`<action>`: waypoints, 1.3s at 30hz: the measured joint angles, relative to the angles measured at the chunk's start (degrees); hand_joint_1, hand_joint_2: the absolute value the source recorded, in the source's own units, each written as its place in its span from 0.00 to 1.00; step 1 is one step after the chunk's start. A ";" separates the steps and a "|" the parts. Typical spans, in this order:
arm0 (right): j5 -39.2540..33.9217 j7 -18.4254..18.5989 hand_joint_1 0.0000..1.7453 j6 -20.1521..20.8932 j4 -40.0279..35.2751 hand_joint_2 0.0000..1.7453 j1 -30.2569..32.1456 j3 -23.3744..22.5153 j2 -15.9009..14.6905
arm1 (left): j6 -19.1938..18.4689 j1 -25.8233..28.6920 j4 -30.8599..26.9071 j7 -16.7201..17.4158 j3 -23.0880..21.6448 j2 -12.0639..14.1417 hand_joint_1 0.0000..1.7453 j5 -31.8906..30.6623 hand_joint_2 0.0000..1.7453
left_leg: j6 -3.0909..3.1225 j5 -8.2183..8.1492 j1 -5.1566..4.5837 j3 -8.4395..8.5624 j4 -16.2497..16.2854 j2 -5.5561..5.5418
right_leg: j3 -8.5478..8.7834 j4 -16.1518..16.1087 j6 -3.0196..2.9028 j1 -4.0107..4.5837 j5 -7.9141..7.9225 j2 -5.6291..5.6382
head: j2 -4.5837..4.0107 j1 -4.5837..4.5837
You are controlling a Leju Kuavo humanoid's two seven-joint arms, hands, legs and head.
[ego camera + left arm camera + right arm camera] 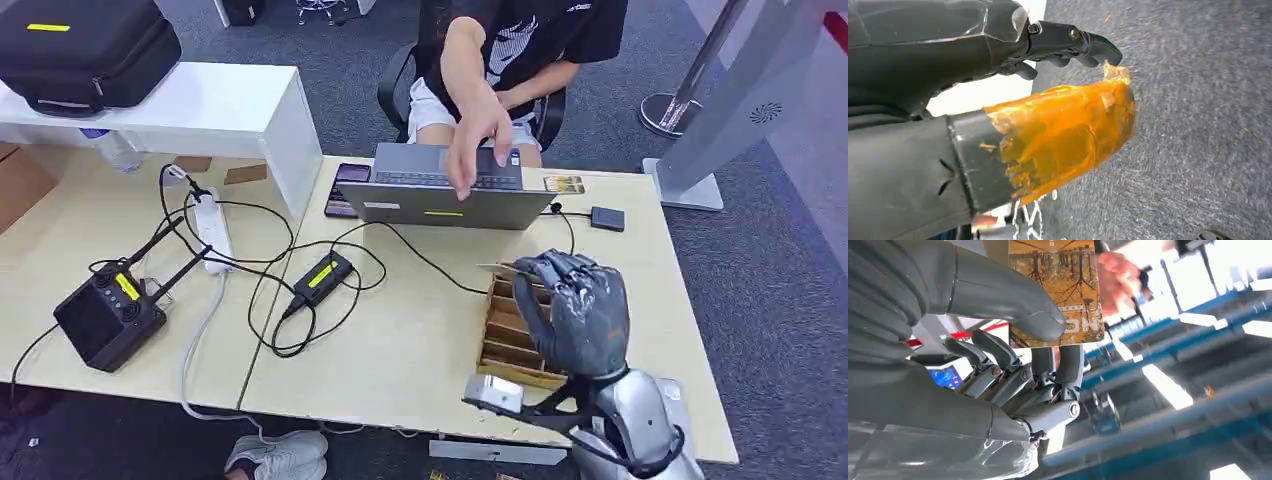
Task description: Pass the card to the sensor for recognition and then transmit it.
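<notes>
Cards: one yellow-brown printed card (pixel 1055 287) pinched in the right hand; a second card of like colour (pixel 563 184) lies flat on the table just right of the laptop.
Right hand: the dark grey many-fingered right hand (pixel 578 305) is raised over the card box, palm away from the robot; in the right wrist view its thick grey thumb (pixel 1013 295) presses the card's printed face against the darker fingers (pixel 1068 365) behind it.
Card relative to hand: the card stands up past the fingertips; in the head view only a thin pale edge of it shows at the hand's left side.
Left hand: the dark left hand (pixel 998 75) hangs over grey carpet (pixel 1198 125), its thumb wrapped in orange tape; fingers open, nothing seen in them.
Card box: one slotted wooden box (pixel 510 335) on the table, directly below and partly hidden by the right hand.
Sensor: one small black flat reader (pixel 607 218), cabled, near the table's far right edge, well apart from the held card.
Table: two pale wooden tables pushed together.
Other things: one grey open laptop (pixel 445 195); one black phone (pixel 345 188) beside it; one white power strip (pixel 213 232); one black adapter with a yellow label (pixel 322 275); one black antenna unit (pixel 108 315).
In the way: a seated person's hand (pixel 475 135) reaches over the laptop keyboard, from the laptop's far side.
</notes>
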 joint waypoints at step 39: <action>-30.86 -4.44 0.00 24.58 48.27 1.00 -39.94 1.33 9.42 | -1.92 -0.42 0.00 -0.42 -4.09 0.94 0.00 -3.71 0.00 | -0.03 0.45 0.03 -0.22 0.00 -0.27 | -0.24 0.03 0.02 0.01 0.29 -0.19 | 0.00 0.02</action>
